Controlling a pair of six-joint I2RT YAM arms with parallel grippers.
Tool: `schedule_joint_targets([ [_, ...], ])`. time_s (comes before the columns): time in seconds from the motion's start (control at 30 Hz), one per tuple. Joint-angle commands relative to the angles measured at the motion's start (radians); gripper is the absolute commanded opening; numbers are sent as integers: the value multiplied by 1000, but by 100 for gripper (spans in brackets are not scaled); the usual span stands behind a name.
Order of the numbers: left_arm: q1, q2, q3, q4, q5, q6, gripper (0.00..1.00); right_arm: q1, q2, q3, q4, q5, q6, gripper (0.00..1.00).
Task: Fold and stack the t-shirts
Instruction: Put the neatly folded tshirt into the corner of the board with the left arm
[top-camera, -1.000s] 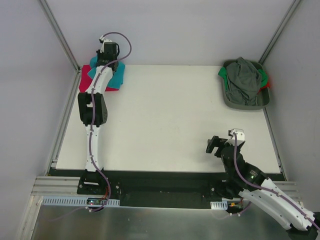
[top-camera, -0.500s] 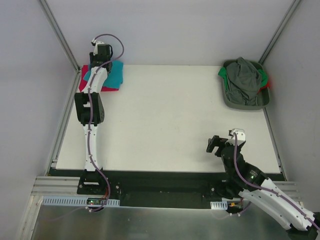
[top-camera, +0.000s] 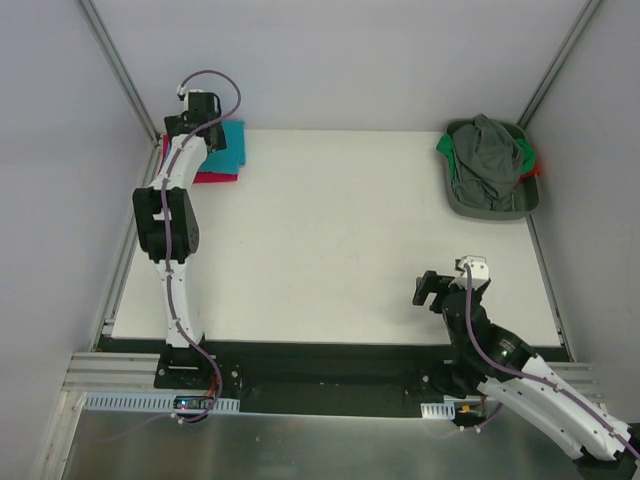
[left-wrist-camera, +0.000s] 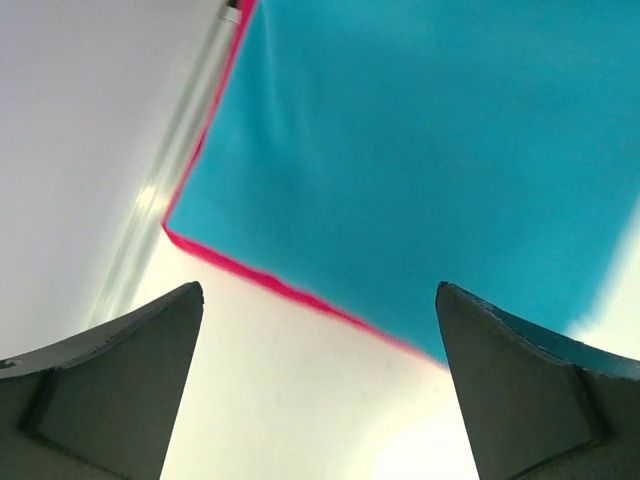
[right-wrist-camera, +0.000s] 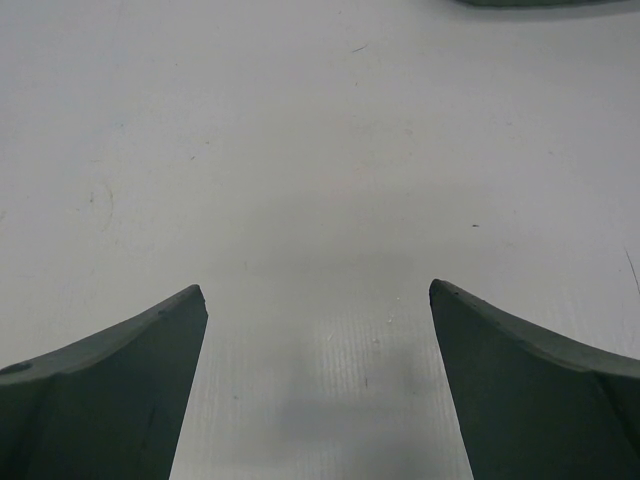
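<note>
Top external view first, from the left: the folded teal t-shirt lies on the folded red t-shirt in the far-left corner of the table, with a thin red border showing around the teal. The left gripper hangs over the stack's near corner, jaws spread wide and holding nothing. From its own wrist camera the cloth is soft-focus, so I cannot tell whether the fingers are clear of the fabric or brushing it.

That is the first worry. If the arm pulls away low, a finger could catch the teal edge, peel the fold open or skew the top shirt off the red one. The stack also sits close to the table's left edge and the frame rail, so a sideways nudge might push part of it over.

Further right, the right gripper waits near the table's front edge, jaws apart and empty, well away from everything.

At the far right, a grey-green basket holds a heap with a grey garment on top and green and red cloth peeking out beside it. They look tangled, so a grab there may lift more than one piece, or tip the light basket toward the edge.
</note>
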Motion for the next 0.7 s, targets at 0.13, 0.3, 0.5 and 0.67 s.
schedule_joint_targets([
  [0.13, -73, -623, -361, -51, 445, -420, 99, 1, 56, 28, 25, -12, 24, 96],
  [0.3, -283, -966, -862, -10, 337, -477, 99, 1, 66, 34, -5, -55, 53, 96],
  [0.5, -543, -1538, -1514, 173, 317, -539, 99, -1, 11, 22, -47, -26, 96, 96],
  [0.67, -544, -2121, -1812, 112, 302, -559, 99, -1, -25, 19, -45, -33, 101, 96],
])
